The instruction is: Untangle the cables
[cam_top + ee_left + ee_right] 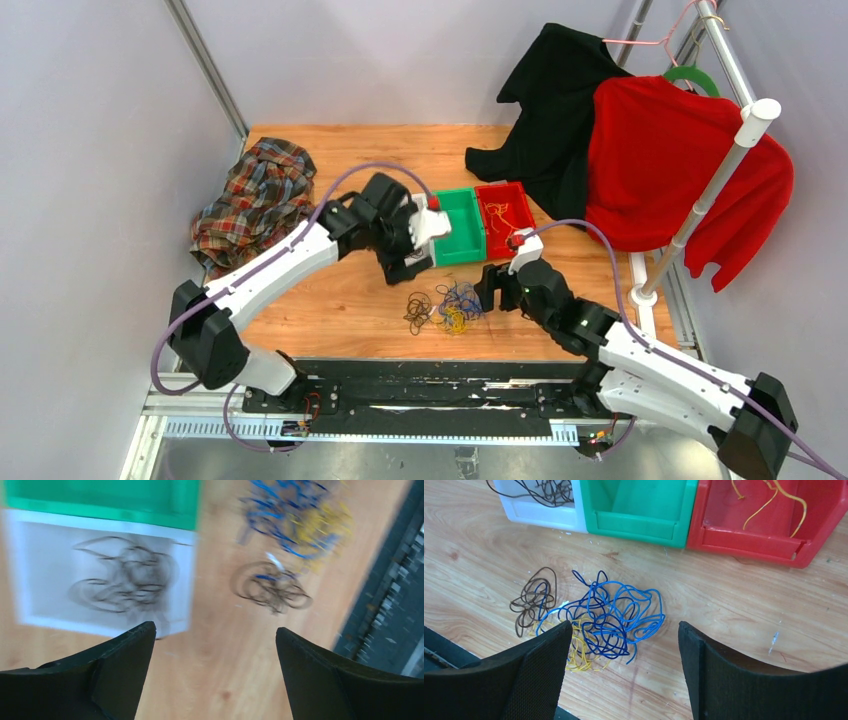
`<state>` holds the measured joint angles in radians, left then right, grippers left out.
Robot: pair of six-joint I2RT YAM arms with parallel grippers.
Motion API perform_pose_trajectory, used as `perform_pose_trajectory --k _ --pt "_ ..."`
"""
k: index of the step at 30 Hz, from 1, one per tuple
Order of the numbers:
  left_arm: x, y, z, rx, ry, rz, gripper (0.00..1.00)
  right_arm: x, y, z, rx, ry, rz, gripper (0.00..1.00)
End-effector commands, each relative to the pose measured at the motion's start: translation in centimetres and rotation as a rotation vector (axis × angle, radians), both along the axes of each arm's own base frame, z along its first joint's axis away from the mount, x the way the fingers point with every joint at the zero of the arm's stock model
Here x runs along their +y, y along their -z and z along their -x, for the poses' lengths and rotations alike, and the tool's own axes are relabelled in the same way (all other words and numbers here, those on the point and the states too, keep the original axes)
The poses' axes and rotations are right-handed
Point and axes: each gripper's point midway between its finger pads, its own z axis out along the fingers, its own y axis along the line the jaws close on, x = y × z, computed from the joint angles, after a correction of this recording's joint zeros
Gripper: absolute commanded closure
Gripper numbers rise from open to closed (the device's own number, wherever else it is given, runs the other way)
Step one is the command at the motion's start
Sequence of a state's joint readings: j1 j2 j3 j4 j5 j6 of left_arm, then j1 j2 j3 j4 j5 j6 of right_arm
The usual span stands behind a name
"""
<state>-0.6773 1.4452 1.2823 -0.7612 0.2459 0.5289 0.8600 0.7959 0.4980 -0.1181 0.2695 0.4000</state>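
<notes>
Status: tangled clump of thin blue, yellow and black wire cables [609, 620] lies on wooden desk [734, 605], middle of near edge. Fingers apart, empty: left tool [215, 630] by white plastic bin [30, 570], right tool [624, 625] just beside clump.

Plaid shirt [255, 200], red sweater [670, 160], black garment [555, 100], green bin [463, 225]

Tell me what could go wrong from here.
1. Blue cables knot through yellow ones; the open right jaws above them could lift both colours together.
2. Black loops overlap a blue strand and may drag along.
3. The left wrist view is blurred, so aiming near the white bin is uncertain.
</notes>
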Motion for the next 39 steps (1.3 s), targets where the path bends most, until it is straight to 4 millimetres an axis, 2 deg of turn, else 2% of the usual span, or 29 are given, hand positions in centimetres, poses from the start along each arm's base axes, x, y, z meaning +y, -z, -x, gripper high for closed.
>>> perform_pose_trajectory --k 1,3,6,12,17,23,25,28,30,33,39 --pt "-0.2 4.8 7.5 0.241 0.140 -0.015 0.06 1.1 1.5 -0.6 -0.007 -0.014 0.007 0.23" --pt "-0.3 6.2 8.8 0.275 0.155 -0.022 0.08 1.6 2.1 -0.9 -0.001 -0.018 0.012 0.23" --pt "-0.9 7.7 9.4 0.302 0.157 -0.015 0.10 2.3 2.9 -1.3 0.016 -0.016 0.006 0.23" --pt "-2.4 10.4 7.1 0.249 0.141 -0.005 0.15 2.9 4.6 -1.9 0.039 0.009 -0.005 0.24" --pt "-2.5 12.7 6.6 0.234 0.163 -0.029 0.22 2.7 5.9 -1.9 0.069 0.035 0.005 0.26" --pt "-1.7 14.8 6.4 0.218 0.168 -0.091 0.40 2.2 6.7 -1.9 0.073 0.056 0.012 0.29" --pt "-1.6 14.8 6.1 0.210 0.166 -0.106 0.54 2.2 6.9 -1.9 0.074 0.060 0.012 0.30" --pt "-1.4 14.2 5.9 0.185 0.169 -0.112 0.86 2.1 7.4 -1.8 0.085 0.067 0.010 0.33" --pt "-1.0 13.3 5.8 0.173 0.166 -0.128 0.98 2.0 7.7 -1.6 0.091 0.066 0.014 0.35" --pt "-0.4 11.1 6.1 0.154 0.181 -0.137 0.99 1.8 7.9 -1.5 0.093 0.066 0.020 0.38" --pt "0.2 4.2 6.6 0.082 0.210 -0.096 0.99 1.0 8.1 -1.1 0.084 0.066 0.036 0.45"
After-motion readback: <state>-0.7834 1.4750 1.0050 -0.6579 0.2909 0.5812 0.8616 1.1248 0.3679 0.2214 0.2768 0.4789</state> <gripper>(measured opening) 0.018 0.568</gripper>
